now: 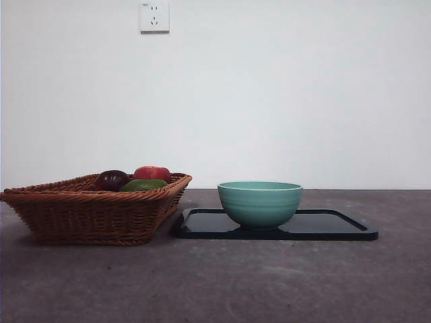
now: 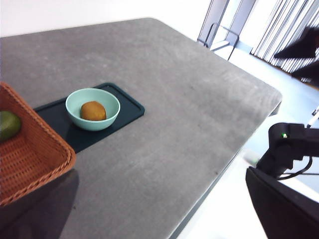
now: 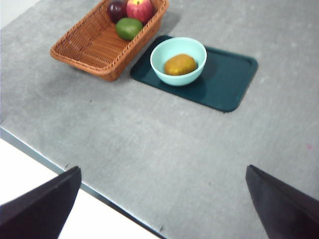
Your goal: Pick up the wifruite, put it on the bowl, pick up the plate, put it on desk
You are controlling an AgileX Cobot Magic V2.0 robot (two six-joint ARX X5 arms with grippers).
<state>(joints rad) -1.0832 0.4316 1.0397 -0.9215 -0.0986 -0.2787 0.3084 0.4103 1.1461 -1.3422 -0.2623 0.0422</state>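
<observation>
The wifruite [image 3: 180,64] lies inside the bowl [image 3: 178,60], and the bowl stands on one end of the dark tray [image 3: 227,79], the end nearest the wicker basket [image 3: 99,47]. The tray lies flat on the worktop [image 3: 189,149], its basket-side edge close against the basket. Lifting the tray risks sliding or tipping the off-centre bowl; a low approach may snag the basket. The right gripper [image 3: 164,209] hangs well back over the worktop's near edge, jaws spread wide, empty. The left gripper is wide open too, and empty.
</observation>
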